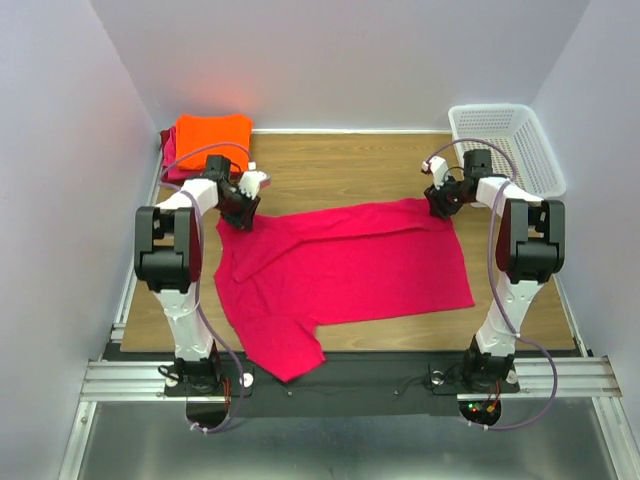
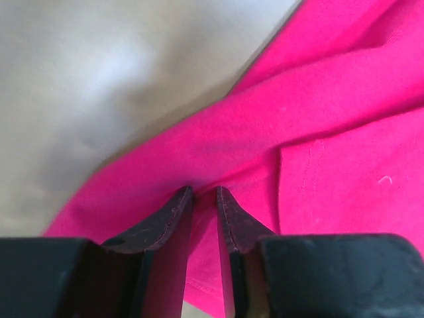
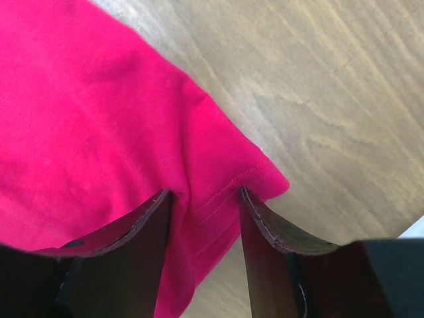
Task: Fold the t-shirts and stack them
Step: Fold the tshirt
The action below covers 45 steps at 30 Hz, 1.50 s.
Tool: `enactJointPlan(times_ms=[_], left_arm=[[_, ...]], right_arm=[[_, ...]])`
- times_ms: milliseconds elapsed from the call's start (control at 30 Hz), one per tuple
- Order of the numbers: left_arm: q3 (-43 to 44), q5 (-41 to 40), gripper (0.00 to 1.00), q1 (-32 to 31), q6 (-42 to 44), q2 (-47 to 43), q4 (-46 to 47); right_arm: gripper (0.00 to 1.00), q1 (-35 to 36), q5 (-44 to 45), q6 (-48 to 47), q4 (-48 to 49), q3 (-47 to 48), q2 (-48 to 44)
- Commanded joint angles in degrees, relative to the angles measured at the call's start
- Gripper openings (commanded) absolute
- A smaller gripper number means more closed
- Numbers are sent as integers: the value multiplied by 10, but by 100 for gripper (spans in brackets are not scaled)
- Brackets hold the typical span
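We see the pink shirt (image 1: 350,270) spread out.
Our left gripper (image 2: 204,191) pinches it; our right gripper (image 3: 204,193), released, straddles its corner near the basket (image 1: 505,140).

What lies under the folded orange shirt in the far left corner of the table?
A darker red shirt lies under the orange shirt; only its left and front edges show. How it is folded, and whether anything else lies beneath, is covered.
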Motion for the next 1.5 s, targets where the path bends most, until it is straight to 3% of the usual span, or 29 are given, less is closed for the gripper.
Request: enactJointPlan(times_ms=[0, 167, 333, 533, 800, 1033, 1467], left_arm=[[105, -42, 31, 5, 14, 59, -11], [181, 16, 36, 10, 46, 55, -62], [149, 82, 44, 8, 68, -25, -82], [114, 118, 50, -18, 77, -53, -84], [108, 88, 57, -55, 59, -3, -54], [96, 69, 59, -63, 53, 20, -38], [84, 59, 51, -64, 44, 36, -18]], right_arm=[[52, 4, 31, 6, -60, -22, -12], [55, 4, -6, 49, -78, 19, -47], [56, 4, -29, 46, -95, 32, -87], [56, 9, -23, -4, -122, 6, -107], [63, 19, 11, -46, -129, -14, -83], [64, 24, 34, -64, -129, -36, -75], [61, 24, 57, -70, -129, -44, -92]])
